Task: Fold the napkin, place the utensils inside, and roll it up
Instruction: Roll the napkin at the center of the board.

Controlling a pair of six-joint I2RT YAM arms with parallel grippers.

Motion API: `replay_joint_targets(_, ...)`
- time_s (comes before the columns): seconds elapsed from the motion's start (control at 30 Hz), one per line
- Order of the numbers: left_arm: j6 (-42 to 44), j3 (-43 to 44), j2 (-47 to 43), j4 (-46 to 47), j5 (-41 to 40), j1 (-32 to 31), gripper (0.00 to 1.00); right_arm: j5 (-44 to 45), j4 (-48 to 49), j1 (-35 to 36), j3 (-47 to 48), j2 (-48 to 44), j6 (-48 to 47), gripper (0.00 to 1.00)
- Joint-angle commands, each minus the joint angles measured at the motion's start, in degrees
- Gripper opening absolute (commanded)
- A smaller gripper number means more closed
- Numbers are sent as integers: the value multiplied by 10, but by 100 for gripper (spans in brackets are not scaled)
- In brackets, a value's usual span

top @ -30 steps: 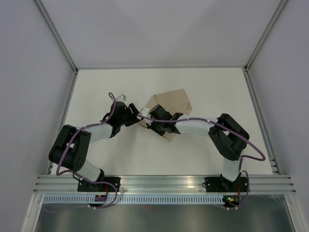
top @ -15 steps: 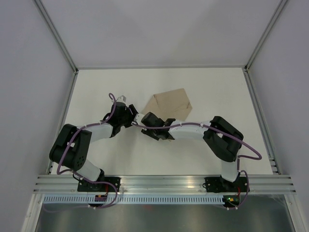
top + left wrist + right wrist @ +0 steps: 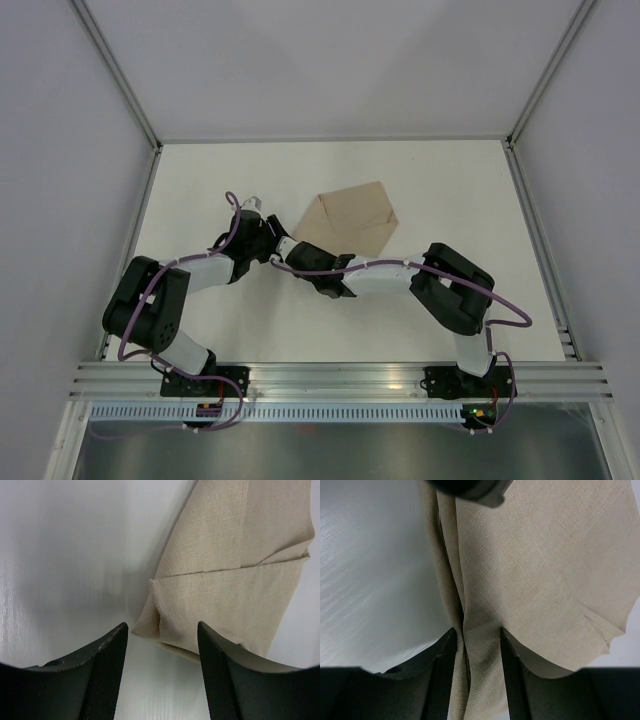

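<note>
Fingers (image 3: 437, 680) of the right gripper (image 3: 476, 632) are opening around the napkin's (image 3: 535, 570) bunched near edge. The left gripper (image 3: 161, 627) hangs spread just short of its corner. Beyond, cloth lies flat on the table (image 3: 450, 180); no utensils show.

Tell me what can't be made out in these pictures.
Utensils: in no view; the napkin would hide any inside it.
Napkin's near-left corner, top view: covered by the right arm.
Right wrist view: unclear whether the right fingers touch the fold.
Left wrist view: napkin cut off by top and right edges.
</note>
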Motion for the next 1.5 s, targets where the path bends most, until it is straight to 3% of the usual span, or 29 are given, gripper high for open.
replay_joint_targets(0.0, 20, 21, 6, 3, 2, -2, 63, 49, 17, 7, -1, 9, -17, 47)
replay_joint_targets(0.53, 23, 25, 12, -3, 2, -1, 63, -34, 23, 3, -19, 8, -8, 49)
replay_joint_targets(1.03, 26, 33, 27, -2, 6, 3, 63, -122, 16, -45, -28, 15, -7, 37)
replay_joint_targets(1.23, 29, 35, 31, -2, 8, 4, 63, -201, 4, -65, -33, 18, -6, 34)
replay_joint_targets(1.47, 29, 39, 30, -7, 9, 6, 62, -244, -14, -87, -31, 23, -15, 14)
